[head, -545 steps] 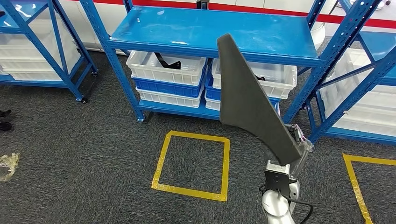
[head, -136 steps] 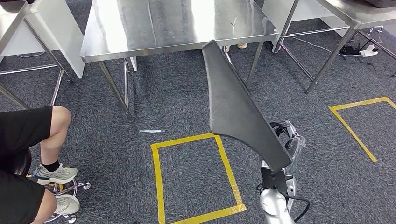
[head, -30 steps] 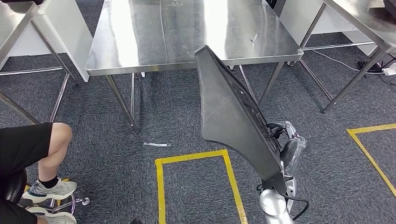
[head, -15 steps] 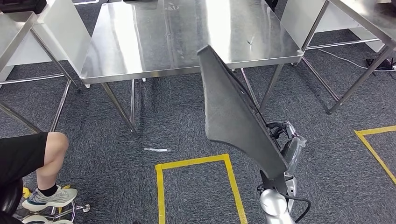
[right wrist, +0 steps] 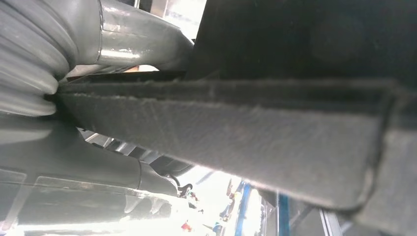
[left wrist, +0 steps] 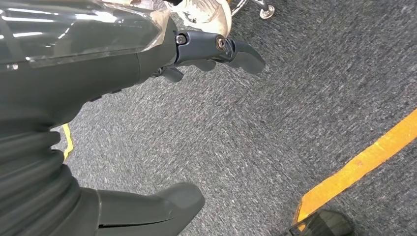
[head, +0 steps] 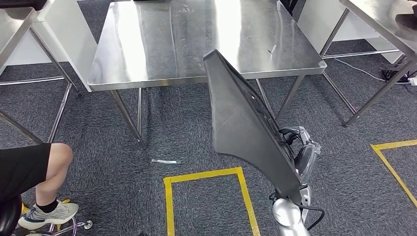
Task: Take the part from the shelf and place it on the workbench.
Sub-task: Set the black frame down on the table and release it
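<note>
The part (head: 243,120) is a long dark grey felt-covered panel, widest near its middle and tapering to a narrow foot. My right hand (head: 300,152) grips it near that foot and holds it upright, its tip overlapping the near edge of the steel workbench (head: 162,44) in the head view. In the right wrist view the part's thick edge (right wrist: 236,132) runs across the picture, pressed against the right hand (right wrist: 74,162). My left hand (left wrist: 123,98) hangs over grey carpet with its fingers (left wrist: 231,49) apart and nothing in them.
A small light object (head: 273,48) lies on the workbench near its right edge. More steel tables stand at left (head: 14,24) and right (head: 378,14). A seated person's leg (head: 46,167) and shoe are at lower left. Yellow tape (head: 206,174) marks a square on the carpet.
The whole scene has shifted a little down as the camera moved. The part stays upright in my right hand, now leaning slightly more toward the workbench.
</note>
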Motion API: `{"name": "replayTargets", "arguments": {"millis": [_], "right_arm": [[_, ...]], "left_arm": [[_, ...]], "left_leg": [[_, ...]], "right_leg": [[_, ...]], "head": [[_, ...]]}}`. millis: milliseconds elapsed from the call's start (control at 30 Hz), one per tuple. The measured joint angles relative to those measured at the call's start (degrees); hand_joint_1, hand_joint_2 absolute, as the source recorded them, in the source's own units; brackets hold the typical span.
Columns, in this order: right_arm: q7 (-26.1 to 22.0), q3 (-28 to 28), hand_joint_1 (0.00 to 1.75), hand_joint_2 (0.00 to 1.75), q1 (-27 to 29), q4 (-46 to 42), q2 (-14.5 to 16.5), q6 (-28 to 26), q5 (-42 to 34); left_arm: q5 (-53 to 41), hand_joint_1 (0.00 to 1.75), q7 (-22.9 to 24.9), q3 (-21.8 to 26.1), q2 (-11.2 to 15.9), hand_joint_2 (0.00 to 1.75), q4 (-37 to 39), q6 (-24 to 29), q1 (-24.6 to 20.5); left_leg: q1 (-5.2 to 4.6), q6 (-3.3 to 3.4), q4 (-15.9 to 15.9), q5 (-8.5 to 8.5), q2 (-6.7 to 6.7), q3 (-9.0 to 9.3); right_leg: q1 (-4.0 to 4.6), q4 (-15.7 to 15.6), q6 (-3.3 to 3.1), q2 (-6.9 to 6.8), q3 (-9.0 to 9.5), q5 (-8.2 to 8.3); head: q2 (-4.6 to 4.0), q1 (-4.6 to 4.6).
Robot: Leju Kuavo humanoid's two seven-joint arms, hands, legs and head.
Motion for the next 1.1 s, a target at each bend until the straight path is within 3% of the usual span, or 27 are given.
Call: {"name": "replayTargets", "arguments": {"millis": [33, 67, 133, 200, 333, 400, 467, 500, 533, 567, 633, 667, 700, 767, 867, 900, 1000, 1033, 1067, 1100], "right_arm": [[0.01, -0.02, 1.75, 1.75, 0.02, 0.02, -0.04, 0.0, -0.02], [0.01, -0.03, 1.75, 1.75, 0.0, 0.03, -0.07, 0.0, -0.02], [0.01, -0.02, 1.75, 1.75, -0.08, 0.06, -0.09, 0.0, 0.03], [-0.01, 0.01, 1.75, 1.75, -0.15, 0.13, -0.08, 0.01, -0.08], [-0.05, 0.02, 1.75, 1.75, -0.33, 0.21, -0.09, 0.02, -0.31], [-0.15, 0.08, 1.75, 1.75, -0.42, 0.25, -0.06, 0.02, -0.31], [-0.27, 0.11, 1.75, 1.75, -0.44, 0.41, -0.05, 0.03, -0.36], [-0.31, 0.13, 1.75, 1.75, -0.42, 0.52, -0.05, 0.04, -0.39], [-0.33, 0.13, 1.75, 1.75, -0.4, 0.61, -0.05, 0.06, -0.43], [-0.34, 0.13, 1.75, 1.75, -0.39, 0.67, -0.05, 0.08, -0.44], [-0.35, 0.14, 1.75, 1.75, -0.41, 0.69, -0.03, 0.09, -0.44], [-0.36, 0.15, 1.75, 1.75, -0.45, 0.68, -0.02, 0.09, -0.43], [-0.37, 0.15, 1.75, 1.75, -0.49, 0.68, 0.0, 0.09, -0.43], [-0.39, 0.15, 1.75, 1.75, -0.51, 0.66, 0.04, 0.09, -0.39], [-0.38, 0.15, 1.75, 1.75, -0.44, 0.49, 0.07, 0.03, -0.33], [-0.38, 0.15, 1.75, 1.75, -0.4, 0.43, 0.05, -0.01, -0.31], [-0.37, 0.09, 1.75, 1.75, 0.32, 0.37, -0.09, -0.15, -0.36], [-0.36, 0.04, 1.75, 1.75, 0.7, 0.3, -0.16, -0.2, -0.39], [-0.35, -0.02, 1.75, 1.75, 1.02, 0.19, -0.22, -0.24, -0.42], [-0.34, -0.07, 1.75, 1.75, 1.26, 0.02, -0.26, -0.27, -0.44]], "left_arm": [[0.0, 0.0, 0.0, 0.01, 0.01, 1.75, 0.01, 0.0, 0.03], [0.0, 0.0, 0.0, 0.01, -0.01, 1.75, 0.01, -0.01, 0.05], [0.0, 0.0, -0.01, 0.01, -0.02, 1.75, 0.02, -0.04, 0.04], [0.01, 0.0, -0.02, 0.0, 0.02, 1.75, 0.03, -0.08, 0.0], [0.04, 0.0, -0.01, 0.01, 0.11, 1.75, 0.05, 0.04, -0.1], [0.06, 0.0, 0.02, 0.0, 0.13, 1.75, 0.1, 0.15, -0.13], [0.08, 0.0, 0.11, 0.01, 0.15, 1.75, 0.24, 0.24, -0.03], [0.09, 0.0, 0.17, 0.02, 0.17, 1.75, 0.32, 0.29, 0.06], [0.09, 0.0, 0.22, 0.03, 0.19, 1.75, 0.39, 0.36, 0.13], [0.09, 0.0, 0.25, 0.04, 0.21, 1.75, 0.43, 0.42, 0.18], [0.08, 0.0, 0.29, 0.03, 0.24, 1.75, 0.46, 0.54, 0.18], [0.08, 0.0, 0.31, 0.02, 0.26, 1.75, 0.46, 0.58, 0.16], [0.07, 0.0, 0.33, 0.01, 0.27, 1.75, 0.46, 0.61, 0.14], [0.06, 0.0, 0.38, 0.0, 0.28, 1.75, 0.48, 0.62, 0.12], [-0.02, 0.0, 0.48, -0.08, 0.25, 1.75, 0.48, 0.57, 0.09], [-0.05, 0.0, 0.5, -0.13, 0.21, 1.75, 0.49, 0.5, 0.05], [-0.12, 0.0, 0.53, -0.32, 0.12, 1.75, 0.57, 0.14, 0.0], [-0.14, 0.0, 0.55, -0.42, 0.11, 1.75, 0.6, 0.03, 0.01], [-0.15, 0.0, 0.57, -0.54, 0.12, 1.75, 0.64, -0.03, 0.02], [-0.15, 0.0, 0.59, -0.68, 0.13, 1.75, 0.7, -0.07, 0.01]], "left_leg": [[0.0, -0.05, 0.01, -0.26, -0.1, 0.28], [0.01, -0.16, 0.02, -0.57, -0.2, 0.71], [-0.12, -0.62, 0.07, -1.41, -0.36, 1.6], [-0.37, -1.21, 0.1, -2.17, -0.42, 1.96], [-0.22, -2.32, 0.62, -3.26, -0.23, 1.98], [-0.05, -2.92, 5.58, -5.58, -0.04, -0.45], [0.1, -3.26, 13.33, -8.17, 0.05, -5.23], [0.14, -3.29, 15.78, -8.35, 0.07, -7.19], [0.16, -3.23, 16.13, -7.33, 0.09, -8.15], [0.16, -3.05, 14.18, -5.2, 0.1, -7.91], [0.06, -2.43, 6.69, -0.23, 0.13, -5.18], [-0.06, -2.12, 3.61, 1.19, 0.14, -3.8], [-0.24, -1.86, 1.83, 1.73, 0.14, -2.94], [-0.6, -1.41, 1.16, 1.46, 0.13, -2.49], [-0.29, -0.42, 0.06, 1.44, 0.14, -1.36], [-0.14, -0.09, -0.22, 1.3, 0.16, -0.87], [-0.14, 0.39, -0.3, 0.41, 0.07, 0.05], [-0.11, 0.33, -0.29, 0.04, -0.02, 0.46], [-0.06, 0.21, -0.29, -0.39, -0.13, 1.01], [0.01, 0.02, -0.28, -0.87, -0.2, 1.68]], "right_leg": [[-0.04, -0.21, 0.39, 0.0, -0.54, 0.88], [-0.09, -3.04, 0.89, -0.02, 0.26, 2.78], [-0.09, -11.34, 1.54, -0.13, 3.62, 7.1], [0.07, -16.06, 0.91, -0.18, 5.78, 8.98], [-0.1, -16.55, -1.0, -0.02, 6.45, 8.48], [-0.46, -16.66, -1.84, -0.03, 7.06, 8.08], [-0.33, -16.66, -2.47, -0.08, 7.56, 7.55], [-0.26, -16.65, -2.59, -0.05, 7.84, 7.28], [-0.21, -16.65, -2.62, 0.02, 8.2, 6.98], [-0.19, -16.65, -2.55, 0.11, 8.67, 6.63], [-0.06, -16.67, -2.24, 0.27, 9.69, 5.82], [0.11, -16.67, -1.98, 0.32, 10.04, 5.43], [0.23, -16.67, -1.7, 0.34, 10.21, 5.13], [0.28, -16.85, -1.08, 0.37, 10.36, 4.81], [0.24, -14.75, -0.38, 0.2, 9.39, 3.68], [0.23, -11.94, -0.36, 0.15, 7.85, 2.73], [0.01, -0.81, -0.19, 0.13, 0.72, 0.09], [-0.11, 0.35, 0.21, 0.13, -0.64, 0.53], [-0.23, -0.99, 0.8, 0.11, -0.72, 2.02], [-0.37, -4.54, 1.46, 0.05, 0.37, 4.29]], "head": [[0.0, 0.0], [-0.01, 0.01], [-0.01, 0.01], [0.0, -0.03], [0.01, -0.09], [0.0, -0.18], [0.01, -0.23], [0.01, -0.24], [0.01, -0.23], [0.01, -0.24], [0.01, -0.21], [0.01, -0.2], [0.01, -0.19], [0.01, -0.21], [0.0, -0.15], [0.01, -0.12], [0.0, -0.1], [-0.01, -0.1], [0.0, -0.09], [0.01, -0.09]]}}
